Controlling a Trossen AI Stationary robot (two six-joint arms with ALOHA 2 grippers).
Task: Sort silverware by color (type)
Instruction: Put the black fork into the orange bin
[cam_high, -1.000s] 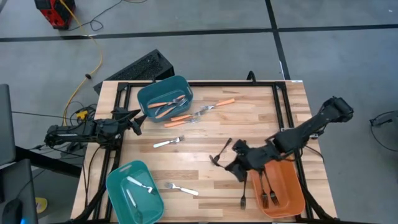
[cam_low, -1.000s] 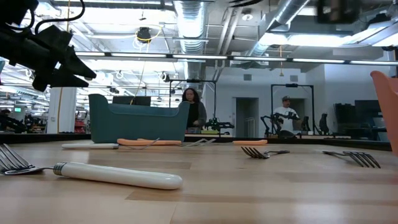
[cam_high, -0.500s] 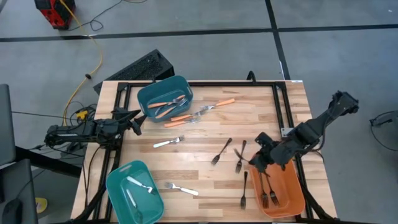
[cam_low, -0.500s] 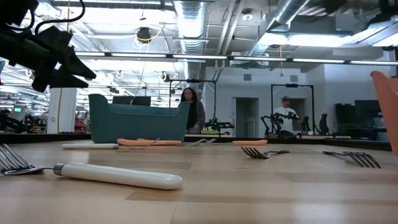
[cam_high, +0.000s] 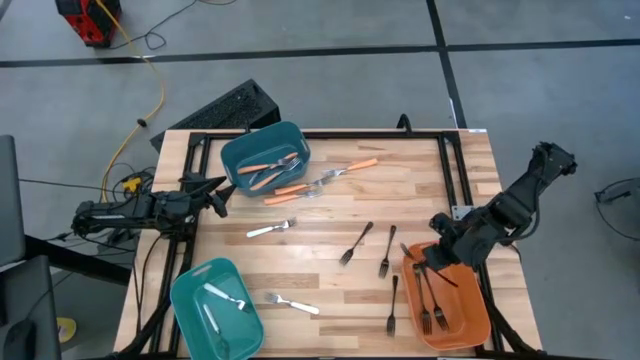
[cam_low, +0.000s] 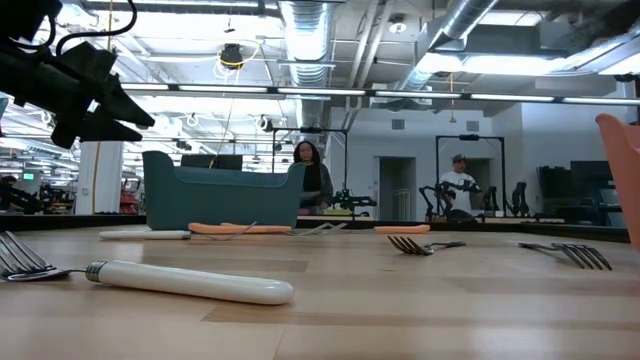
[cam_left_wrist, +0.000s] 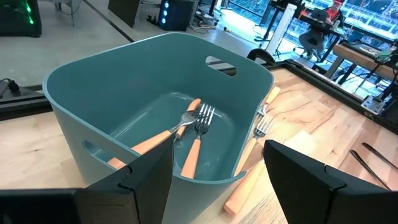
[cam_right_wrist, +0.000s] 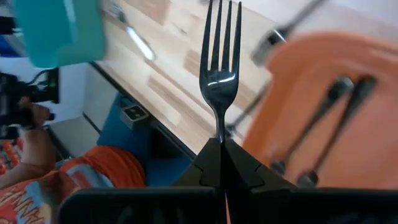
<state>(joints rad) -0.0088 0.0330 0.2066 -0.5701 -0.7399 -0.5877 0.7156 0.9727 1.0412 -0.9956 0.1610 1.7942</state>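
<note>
Already the sorting was well under way. A black fork (cam_right_wrist: 219, 74) was clamped by its handle in the right end effector (cam_high: 445, 262), whose fingers were pressed together on it, and it hung over the far-left corner of the orange bin (cam_high: 468, 318), tines pointing away from the wrist. Inside that bin lay at least two more black forks (cam_high: 432, 312). Just left of the orange bin, three black forks (cam_high: 385, 255) lay loose on the worktop (cam_high: 330, 225).

Farther from the orange bin, the dark teal bin (cam_left_wrist: 81, 93) held orange-handled forks (cam_left_wrist: 193, 146), with two or three more orange-handled ones (cam_high: 350, 168) beside it. One white fork (cam_high: 270, 230) lay mid-worktop and another (cam_high: 292, 303) just beside the light teal bin (cam_high: 185, 300), which already held white forks.

The left end effector (cam_left_wrist: 214, 180), fingers spread apart and empty, waited facing the dark teal bin.

Roughly half the pieces seemed sorted.
</note>
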